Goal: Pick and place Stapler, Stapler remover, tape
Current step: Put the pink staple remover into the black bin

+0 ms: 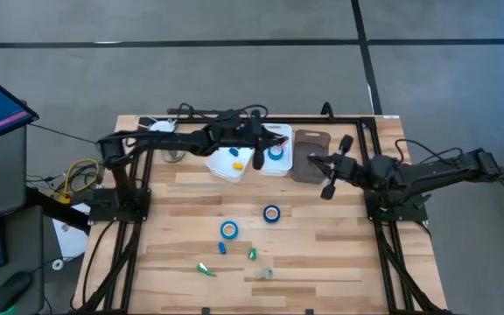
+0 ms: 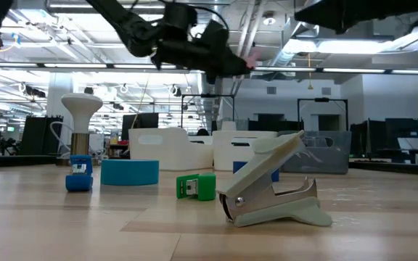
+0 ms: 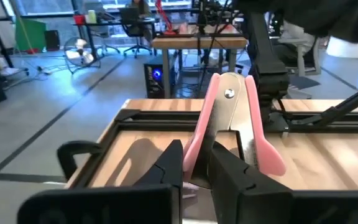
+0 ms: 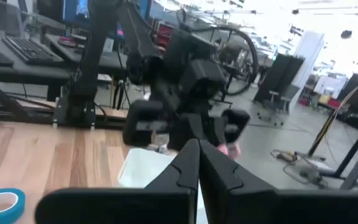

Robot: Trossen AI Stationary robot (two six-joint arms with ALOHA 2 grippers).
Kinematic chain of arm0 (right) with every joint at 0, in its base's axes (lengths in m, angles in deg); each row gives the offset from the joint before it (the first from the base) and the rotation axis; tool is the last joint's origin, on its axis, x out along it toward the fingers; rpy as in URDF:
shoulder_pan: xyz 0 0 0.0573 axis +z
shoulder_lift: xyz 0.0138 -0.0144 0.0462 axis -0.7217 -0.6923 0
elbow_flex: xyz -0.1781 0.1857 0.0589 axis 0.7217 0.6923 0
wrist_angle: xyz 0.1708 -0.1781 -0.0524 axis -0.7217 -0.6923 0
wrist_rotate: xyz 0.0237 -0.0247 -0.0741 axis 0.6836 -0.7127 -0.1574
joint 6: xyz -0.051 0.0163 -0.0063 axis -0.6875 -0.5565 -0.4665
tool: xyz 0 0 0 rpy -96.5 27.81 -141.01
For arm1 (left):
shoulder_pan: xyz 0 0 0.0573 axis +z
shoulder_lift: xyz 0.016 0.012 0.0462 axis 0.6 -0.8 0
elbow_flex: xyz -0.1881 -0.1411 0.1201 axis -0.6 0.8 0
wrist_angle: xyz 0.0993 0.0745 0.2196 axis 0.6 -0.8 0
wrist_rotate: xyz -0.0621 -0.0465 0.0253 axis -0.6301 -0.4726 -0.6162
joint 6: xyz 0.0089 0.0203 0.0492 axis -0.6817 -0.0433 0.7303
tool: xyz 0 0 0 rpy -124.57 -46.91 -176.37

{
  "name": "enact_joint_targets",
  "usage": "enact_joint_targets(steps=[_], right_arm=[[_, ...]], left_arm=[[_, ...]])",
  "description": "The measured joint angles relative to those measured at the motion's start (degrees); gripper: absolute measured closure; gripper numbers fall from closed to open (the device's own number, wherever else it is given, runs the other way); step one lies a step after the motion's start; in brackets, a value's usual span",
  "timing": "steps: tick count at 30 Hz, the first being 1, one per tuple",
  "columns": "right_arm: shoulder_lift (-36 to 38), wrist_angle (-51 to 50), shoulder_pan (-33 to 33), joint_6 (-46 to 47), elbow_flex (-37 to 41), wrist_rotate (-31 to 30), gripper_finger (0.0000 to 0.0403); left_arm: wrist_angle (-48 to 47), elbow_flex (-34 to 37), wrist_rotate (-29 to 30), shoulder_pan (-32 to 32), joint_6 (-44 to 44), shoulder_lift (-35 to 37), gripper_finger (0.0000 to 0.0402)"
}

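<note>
Your left gripper (image 3: 197, 165) is hanging above the white bins (image 1: 234, 163) at the far side of the wooden table (image 1: 339, 254), its fingers pinching a pink staple remover (image 3: 232, 121) by one end, so the rest is sticking out ahead of the claw. That piece looks light and rigid, with smooth plastic wings over a metal hinge, so it is probably prone to pivoting in a narrow pinch; holding it across the flat wings near the rivet would likely be steadier.

Your right gripper (image 4: 199, 163) is waiting above the grey bin (image 1: 309, 156), next to the white ones, its fingers pressed together on nothing.

Two blue tape rolls (image 1: 272, 213) are lying flat and a little apart at mid-table, and a third seems to be sitting in a white bin. They look light and stiff; gripping across the ring wall should suit them.

Nearer the front edge, a pale green staple remover (image 2: 274, 190) is resting on one wing with its claws open to the side. A small green stapler (image 2: 197, 185) and a small blue stapler (image 2: 79, 174) are standing close by. All appear light and hard, best taken across their narrow sides.
</note>
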Motion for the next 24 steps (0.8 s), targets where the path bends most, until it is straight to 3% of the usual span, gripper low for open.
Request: enact_joint_targets(steps=[10, 24], right_arm=[[2.1, -0.1, 0.2, -0.6, 0.0, -0.2, 0.0403], [2.1, 0.0, 0.2, -1.1, 0.0, -0.2, 0.0403]], left_arm=[[-1.3, -11.6, -2.5, -1.2, 0.0, -8.8, 0.0370], [-3.4, -18.5, -2.4, -1.9, -1.7, -20.6, 0.0370]])
